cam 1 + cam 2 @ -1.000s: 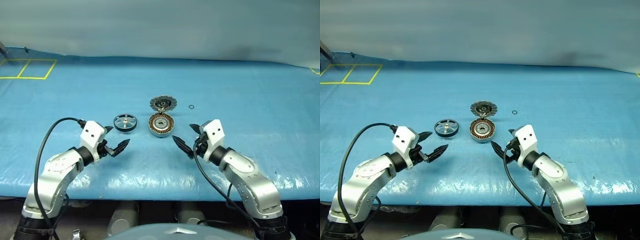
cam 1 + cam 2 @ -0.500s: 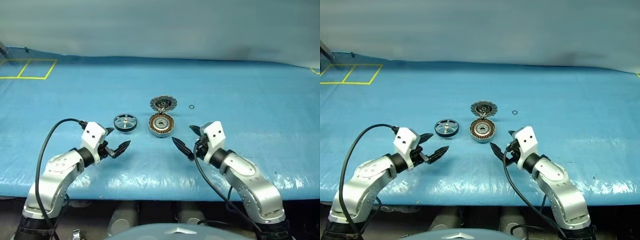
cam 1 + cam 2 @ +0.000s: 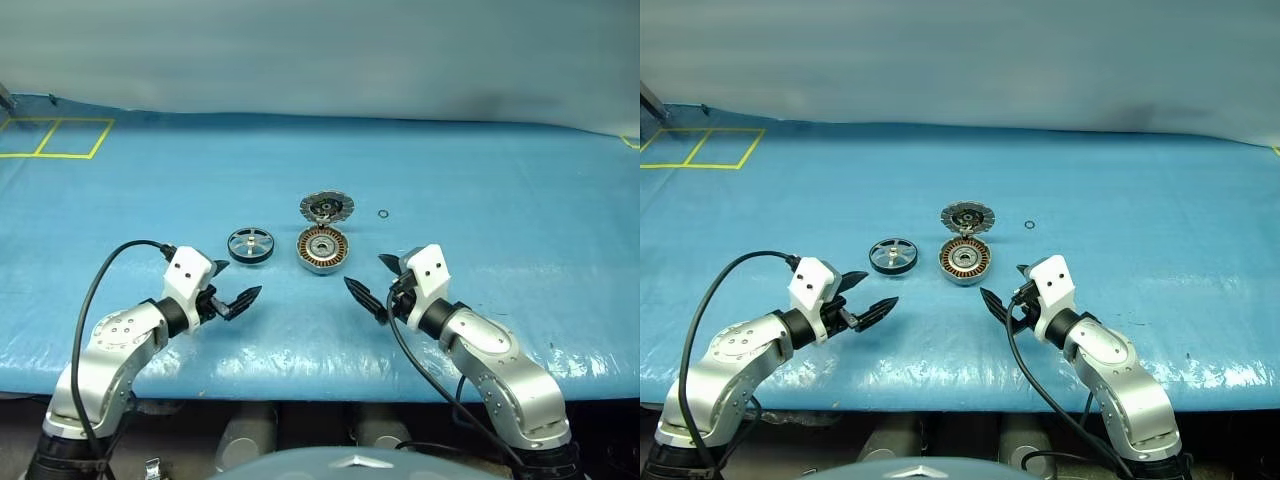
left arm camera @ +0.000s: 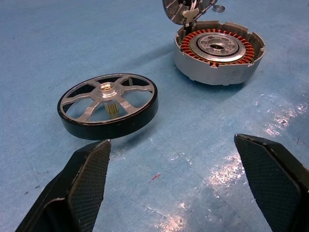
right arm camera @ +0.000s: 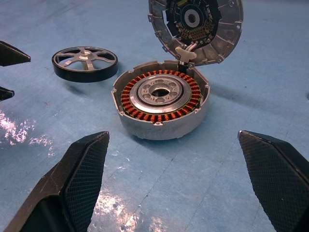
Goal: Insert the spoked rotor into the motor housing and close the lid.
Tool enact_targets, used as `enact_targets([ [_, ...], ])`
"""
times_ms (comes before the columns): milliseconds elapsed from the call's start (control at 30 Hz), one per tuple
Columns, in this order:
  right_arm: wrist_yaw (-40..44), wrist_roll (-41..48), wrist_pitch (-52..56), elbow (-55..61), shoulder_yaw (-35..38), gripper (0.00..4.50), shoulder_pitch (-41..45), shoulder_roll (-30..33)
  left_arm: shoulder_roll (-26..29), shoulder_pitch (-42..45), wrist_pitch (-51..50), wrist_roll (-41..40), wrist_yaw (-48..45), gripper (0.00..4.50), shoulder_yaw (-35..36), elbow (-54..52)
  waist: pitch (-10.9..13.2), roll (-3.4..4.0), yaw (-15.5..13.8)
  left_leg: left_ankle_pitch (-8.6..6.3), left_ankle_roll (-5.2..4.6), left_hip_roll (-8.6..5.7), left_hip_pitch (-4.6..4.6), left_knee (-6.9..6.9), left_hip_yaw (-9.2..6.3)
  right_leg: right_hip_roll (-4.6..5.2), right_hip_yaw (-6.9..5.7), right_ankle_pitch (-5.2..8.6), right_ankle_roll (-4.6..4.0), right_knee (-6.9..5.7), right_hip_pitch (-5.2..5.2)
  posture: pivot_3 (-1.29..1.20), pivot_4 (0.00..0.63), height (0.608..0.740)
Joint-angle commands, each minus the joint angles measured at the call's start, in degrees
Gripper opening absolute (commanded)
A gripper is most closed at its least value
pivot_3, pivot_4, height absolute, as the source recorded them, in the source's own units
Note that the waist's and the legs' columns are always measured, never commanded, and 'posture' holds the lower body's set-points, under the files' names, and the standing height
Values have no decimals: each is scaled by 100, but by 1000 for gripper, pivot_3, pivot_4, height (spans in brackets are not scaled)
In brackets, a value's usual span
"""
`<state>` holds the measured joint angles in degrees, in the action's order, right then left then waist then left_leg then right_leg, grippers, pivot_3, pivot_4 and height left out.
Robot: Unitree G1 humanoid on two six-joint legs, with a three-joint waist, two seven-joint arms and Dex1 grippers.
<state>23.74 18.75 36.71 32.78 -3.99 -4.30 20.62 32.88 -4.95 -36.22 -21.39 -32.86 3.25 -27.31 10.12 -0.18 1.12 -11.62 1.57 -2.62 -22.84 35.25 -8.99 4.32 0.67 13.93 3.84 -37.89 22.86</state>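
The tabletop (image 3: pixel 480 180) is covered edge to edge with a blue plastic sheet, and the three parts lie near its middle, closer to the near edge than to the far one. The spoked rotor (image 3: pixel 249 244), a small round wheel with a black outer rim, silver spokes and a silver centre hub, lies flat on the sheet, just left of the motor housing (image 3: pixel 322 250). The housing is a round, flat grey metal cup with a ring of copper-brown windings around a silver bearing centre, and it sits open side up. The lid (image 3: pixel 326 207), a round grey metal disc with a notched edge and a dark circuit-like centre, stands tilted up at the housing's far side, its inner face turned towards the robot; in the right wrist view it meets the housing rim at a small pale link. A tiny thin black ring (image 3: pixel 383 213) lies apart, to the right of the lid.

The left tool (image 3: pixel 234 282) hovers near the front of the rotor with its black fingers spread wide and nothing between them. The right tool (image 3: pixel 378 279) hangs just in front and to the right of the housing, its fingers likewise wide apart and empty.

Yellow tape lines (image 3: pixel 60 140) mark squares at the far left corner.
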Motion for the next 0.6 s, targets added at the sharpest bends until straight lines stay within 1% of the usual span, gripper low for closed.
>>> enact_targets([
  [33, -13, 62, -111, 179, 59, 4500, 32, -20, 22, 98, -8, -72, -10, 4443, 50, -251, 0, 0, -1, 0, 0, 0, 0, 0, 0, 0, 0, 0, 0, 0, 0, 0, 150, 740],
  [467, 13, 40, -150, 85, 178, 4500, 225, 49, -113, 110, 149, -17, 51, 4443, 60, -190, 0, 0, -3, 0, 0, 0, 0, 0, 0, 0, 0, 0, 0, 0, 0, 0, 150, 740],
  [600, -280, -154, 36, -121, 313, 4500, 347, 56, -153, 126, 177, 3, 69, 4443, 21, -167, 0, 0, 0, 0, 0, 0, 0, 1, 1, 0, 1, -1, 1, 0, 0, 0, 150, 740],
])
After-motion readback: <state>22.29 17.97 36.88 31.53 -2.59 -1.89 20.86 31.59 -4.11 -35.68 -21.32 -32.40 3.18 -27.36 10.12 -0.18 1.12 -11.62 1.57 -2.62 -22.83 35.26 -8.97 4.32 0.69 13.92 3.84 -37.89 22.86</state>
